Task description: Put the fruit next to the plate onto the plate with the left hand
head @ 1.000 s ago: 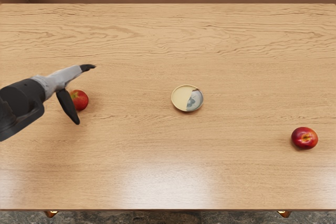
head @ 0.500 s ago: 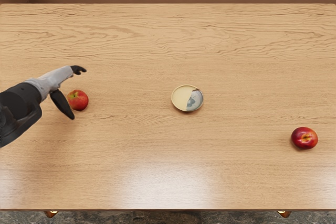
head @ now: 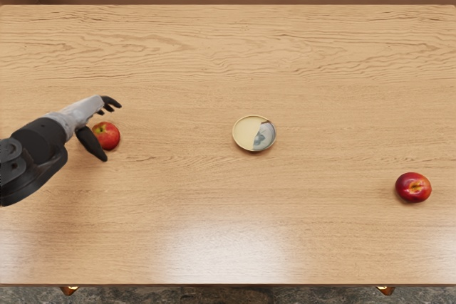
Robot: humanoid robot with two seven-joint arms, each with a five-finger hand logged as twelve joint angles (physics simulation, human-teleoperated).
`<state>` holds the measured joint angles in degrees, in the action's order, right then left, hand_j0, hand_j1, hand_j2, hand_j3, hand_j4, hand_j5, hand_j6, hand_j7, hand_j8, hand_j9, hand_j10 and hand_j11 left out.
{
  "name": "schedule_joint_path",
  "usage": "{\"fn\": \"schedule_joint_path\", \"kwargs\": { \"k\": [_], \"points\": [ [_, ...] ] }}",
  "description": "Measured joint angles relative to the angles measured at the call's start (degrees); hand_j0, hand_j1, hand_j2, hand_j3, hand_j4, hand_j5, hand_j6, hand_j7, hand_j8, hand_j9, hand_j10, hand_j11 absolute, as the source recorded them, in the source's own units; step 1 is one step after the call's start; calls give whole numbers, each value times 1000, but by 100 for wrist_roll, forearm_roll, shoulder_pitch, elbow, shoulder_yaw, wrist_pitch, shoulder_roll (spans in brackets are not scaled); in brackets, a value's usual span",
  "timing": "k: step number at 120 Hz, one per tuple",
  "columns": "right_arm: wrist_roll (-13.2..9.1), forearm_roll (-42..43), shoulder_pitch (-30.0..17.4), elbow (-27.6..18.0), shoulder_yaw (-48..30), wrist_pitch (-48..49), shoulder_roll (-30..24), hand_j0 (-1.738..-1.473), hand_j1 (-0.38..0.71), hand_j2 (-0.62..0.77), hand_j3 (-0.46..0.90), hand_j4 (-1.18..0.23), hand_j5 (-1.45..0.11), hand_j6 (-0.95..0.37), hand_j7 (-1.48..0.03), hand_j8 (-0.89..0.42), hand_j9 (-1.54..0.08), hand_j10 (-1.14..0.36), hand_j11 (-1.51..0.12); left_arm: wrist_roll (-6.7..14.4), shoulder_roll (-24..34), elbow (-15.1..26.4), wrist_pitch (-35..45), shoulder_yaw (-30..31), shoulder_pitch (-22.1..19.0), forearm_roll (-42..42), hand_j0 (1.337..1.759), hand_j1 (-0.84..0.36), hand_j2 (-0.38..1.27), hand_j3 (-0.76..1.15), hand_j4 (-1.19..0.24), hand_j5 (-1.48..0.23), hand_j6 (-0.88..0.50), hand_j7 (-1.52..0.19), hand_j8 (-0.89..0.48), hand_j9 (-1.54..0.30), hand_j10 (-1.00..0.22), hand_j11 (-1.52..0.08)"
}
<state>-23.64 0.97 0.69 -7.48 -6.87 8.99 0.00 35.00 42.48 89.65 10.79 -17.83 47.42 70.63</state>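
A red apple (head: 108,134) lies on the table at the left, well apart from the small round plate (head: 254,133) near the middle. My left hand (head: 100,124) comes in from the left edge and hovers over this apple, fingers spread, thumb (head: 93,144) on its near-left side and fingers (head: 110,104) beyond it. Nothing is grasped. A second red apple (head: 413,186) sits far to the right, also away from the plate. The right arm is out of view.
The wooden table (head: 228,62) runs wide behind and in front of the objects. A brown wall borders its far edge. The near edge of the table lies along the bottom of the picture.
My left hand has shifted slightly towards the near edge and lowered, its fingers curling in closer around the left apple. Both apples and the plate have stayed put.
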Motion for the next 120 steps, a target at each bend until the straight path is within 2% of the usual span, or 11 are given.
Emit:
{"fn": "schedule_joint_path", "kwargs": {
  "k": [120],
  "points": [
    [0, 2, 19, 0, 1, -2, 0, -1658, -349, 0, 0, 0, 0, 0, 0, 0, 0, 0, 0, 0, -132, -250, 11, 118, 4, 8, 1658, -119, 84, 0, -396, -511, -397, -511, -397, -511, -396, -511]
  ]
}}
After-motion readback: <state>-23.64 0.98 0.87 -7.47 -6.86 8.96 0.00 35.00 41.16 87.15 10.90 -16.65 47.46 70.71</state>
